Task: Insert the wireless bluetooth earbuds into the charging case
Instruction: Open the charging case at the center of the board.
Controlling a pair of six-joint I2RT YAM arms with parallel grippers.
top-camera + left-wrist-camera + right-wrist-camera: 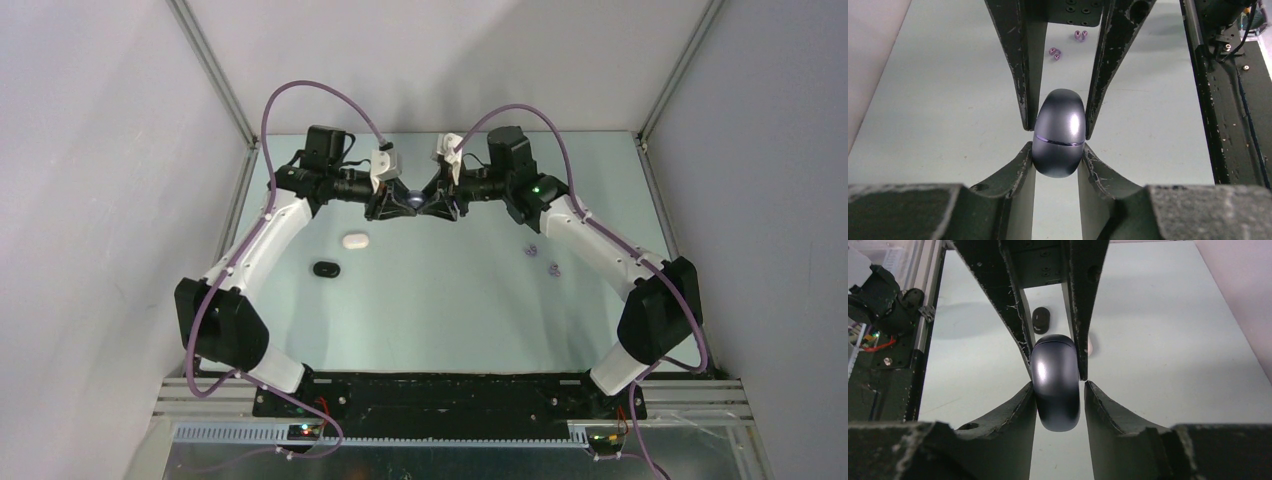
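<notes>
The left fingers are closed on one charging case (414,200), and the right fingers are opening around it. It is a dark purple-grey pebble held above the far middle of the table (440,310). The two pairs come at it from opposite sides, tips almost meeting.

From the left wrist, the left pair presses the case's lower half on both flanks, and the right pair's tips are around its upper half. A thin bright seam runs across the case between the two pairs, and the lid looks shut. From the right wrist the same case stands tall. The right pair is around it but opening, with a gap between the case and the right-hand finger, and the left pair pinches the far end.

The earbuds (532,249) lie on the table to the right of the charging case and nearer the arm bases, just beside the right forearm. They show as two small lavender bits, close together but apart. The left wrist view shows them beyond the case, too small to count the pieces surely.

A white case (354,240) sits on the table left of the charging case and nearer the bases. A black case (326,269) lies further left and nearer still. Both are well apart from the earbuds.
</notes>
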